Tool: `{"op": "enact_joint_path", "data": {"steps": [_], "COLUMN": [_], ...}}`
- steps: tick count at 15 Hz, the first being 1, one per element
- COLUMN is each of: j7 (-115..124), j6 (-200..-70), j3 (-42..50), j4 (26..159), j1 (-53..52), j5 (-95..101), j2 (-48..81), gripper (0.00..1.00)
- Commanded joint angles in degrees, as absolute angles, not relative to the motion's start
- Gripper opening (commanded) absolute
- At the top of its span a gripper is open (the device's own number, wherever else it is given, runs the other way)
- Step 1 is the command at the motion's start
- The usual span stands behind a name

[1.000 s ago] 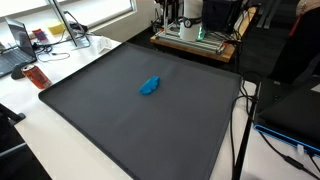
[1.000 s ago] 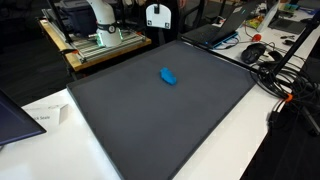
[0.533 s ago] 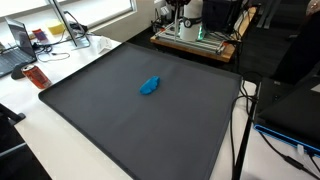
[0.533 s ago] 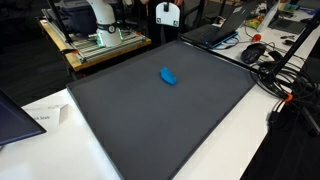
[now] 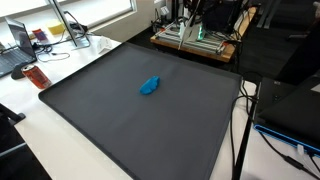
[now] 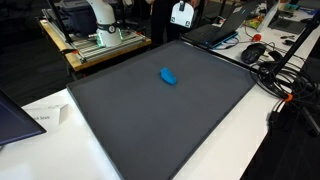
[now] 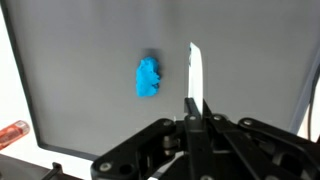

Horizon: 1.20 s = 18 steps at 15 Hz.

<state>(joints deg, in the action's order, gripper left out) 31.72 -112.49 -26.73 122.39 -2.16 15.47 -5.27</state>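
Hovering well clear of the black mat point(image 5: 130, 125), we have our jaws pressed together on a thin white tool — the blue lump point(image 7: 149, 77) lies untouched near the mat's middle.

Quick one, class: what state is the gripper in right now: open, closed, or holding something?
Gripper: closed, holding a thin white tool; the blue object lies apart from it on the dark mat.

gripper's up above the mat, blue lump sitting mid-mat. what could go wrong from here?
1. The gripper is shut; lowered like that, it would likely shove the blue lump rather than straddle it.
2. In the wrist view the gripper sits beside the lump, not over it, so a straight descent might miss and hit the mat.
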Motion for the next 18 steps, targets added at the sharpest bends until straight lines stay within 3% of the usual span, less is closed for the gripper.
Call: {"op": "enact_joint_path", "data": {"steps": [1,6,18], "j7": [46.72,53.10,51.38], "j6": [-102.23,-91.87,-93.56], "j3": [-25.55,-18.47,-6.34], "j4": [110.26,97.13,81.57], "j1": [-7.30,-16.55,-23.73], "j5": [26.55,31.75,29.33], "j2": [6.52,19.63,36.65], "gripper": [0.01,0.01,0.01]}}
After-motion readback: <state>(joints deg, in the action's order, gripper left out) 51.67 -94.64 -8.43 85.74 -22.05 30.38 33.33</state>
